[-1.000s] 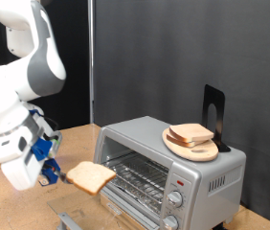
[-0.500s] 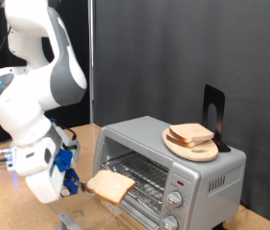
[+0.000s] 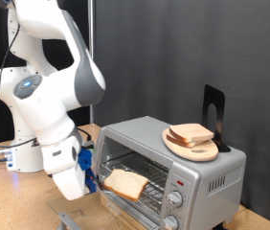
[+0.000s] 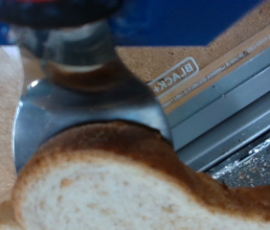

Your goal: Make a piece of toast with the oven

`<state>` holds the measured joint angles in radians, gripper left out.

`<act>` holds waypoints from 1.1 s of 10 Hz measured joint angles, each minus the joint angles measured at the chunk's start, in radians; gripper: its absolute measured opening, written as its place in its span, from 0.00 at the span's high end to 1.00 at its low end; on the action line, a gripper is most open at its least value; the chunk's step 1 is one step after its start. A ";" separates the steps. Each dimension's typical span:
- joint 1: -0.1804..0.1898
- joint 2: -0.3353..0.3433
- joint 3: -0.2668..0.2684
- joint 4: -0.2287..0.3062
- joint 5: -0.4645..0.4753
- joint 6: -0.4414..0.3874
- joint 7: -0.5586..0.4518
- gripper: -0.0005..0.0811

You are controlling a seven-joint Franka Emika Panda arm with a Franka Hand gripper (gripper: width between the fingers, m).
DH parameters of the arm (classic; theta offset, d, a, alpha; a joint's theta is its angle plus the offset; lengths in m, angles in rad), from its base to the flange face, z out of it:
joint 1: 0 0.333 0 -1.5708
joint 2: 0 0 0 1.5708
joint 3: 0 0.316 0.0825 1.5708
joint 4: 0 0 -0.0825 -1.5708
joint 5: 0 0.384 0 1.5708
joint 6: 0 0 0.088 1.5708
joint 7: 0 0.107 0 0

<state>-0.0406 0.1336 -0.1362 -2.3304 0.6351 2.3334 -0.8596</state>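
The gripper (image 3: 93, 178) is gripping a metal utensil that holds one edge of the piece of toast (image 3: 126, 184), and is holding the slice out roughly flat at the mouth of the oven (image 3: 169, 169). In the wrist view the fingers themselves are mostly hidden behind the bread; the piece of toast (image 4: 125, 182) is filling the lower part of that picture, pale crumb with a tan crust, and the metal utensil is showing just above it.

The far half of the slice is reaching inside the oven's open front, sitting over the wire rack (image 3: 146, 176); whether it is touching the rack cannot be told. The white arm (image 3: 41, 91) is rising from the gripper on the side away from the oven.

On the oven's front panel, two knobs (image 3: 175, 209) are stacked under a small red light (image 3: 179, 180). On top of the oven, a round wooden board (image 3: 192, 146) is carrying other bread slices (image 3: 191, 134), with a black stand (image 3: 213, 115) upright just behind it. The oven is sitting on a wooden table (image 3: 11, 196).
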 joint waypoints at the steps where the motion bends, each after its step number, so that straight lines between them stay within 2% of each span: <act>1: 0.012 -0.002 0.010 -0.014 -0.001 0.019 0.001 0.51; 6: 0.045 -0.031 0.047 -0.099 -0.014 0.079 0.011 0.51; 9: 0.044 -0.052 0.043 -0.149 -0.111 0.121 0.074 0.51; 11: 0.037 -0.071 0.038 -0.168 -0.137 0.127 0.085 0.51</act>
<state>-0.0034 0.0630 -0.0983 -2.4983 0.4978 2.4605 -0.7748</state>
